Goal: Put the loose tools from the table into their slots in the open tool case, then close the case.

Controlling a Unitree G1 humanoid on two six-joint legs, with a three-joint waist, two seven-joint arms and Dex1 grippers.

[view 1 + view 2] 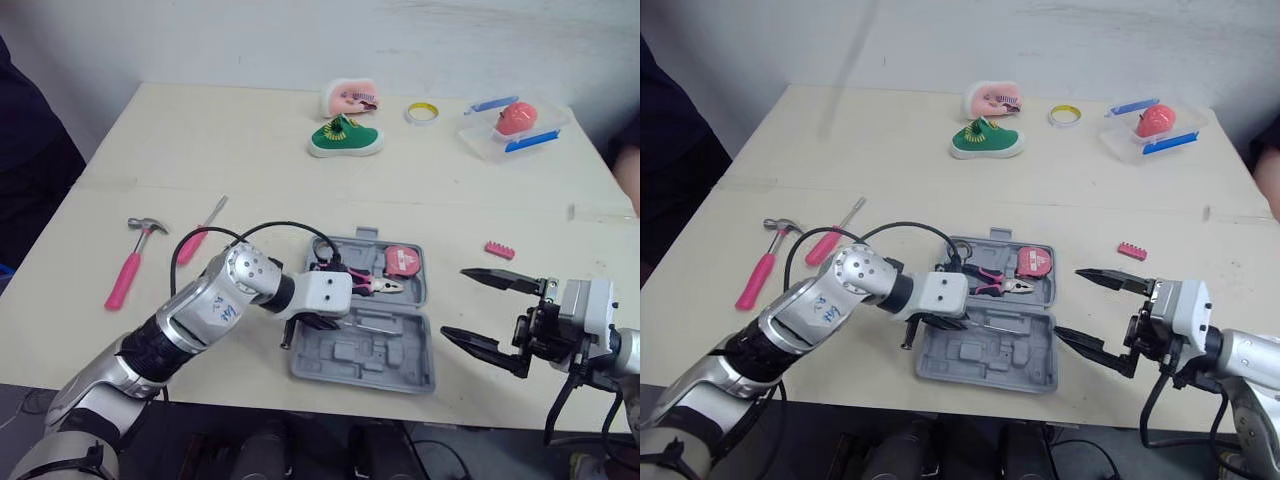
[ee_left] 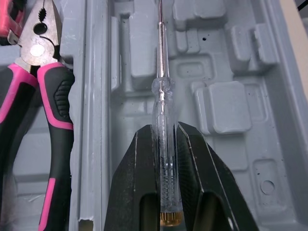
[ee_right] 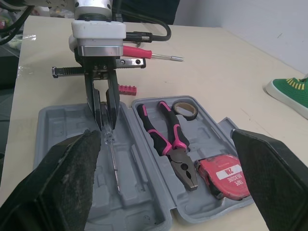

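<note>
The grey tool case point(image 1: 400, 372) lies open at the table's front middle. Its far half holds pink-and-black pliers point(image 1: 368, 285) and a red tape measure point(image 1: 403, 262). My left gripper point(image 2: 164, 132) is shut on a clear-handled screwdriver point(image 2: 162, 91), holding it low over the case's near half with the shaft lying along a moulded slot. The left gripper point(image 3: 107, 115) also appears in the right wrist view. A pink hammer point(image 1: 128, 268) and a pink-handled screwdriver point(image 1: 200, 235) lie loose on the table to the left. Right of the case, my right gripper point(image 1: 452, 301) hangs open and holds nothing.
A small pink block point(image 1: 499, 250) lies just right of the case. At the back stand a green shoe point(image 1: 345, 137), a pink object point(image 1: 350, 97), a tape ring point(image 1: 422, 113) and a clear container point(image 1: 512, 125). A roll of black tape point(image 3: 184, 109) sits in the case.
</note>
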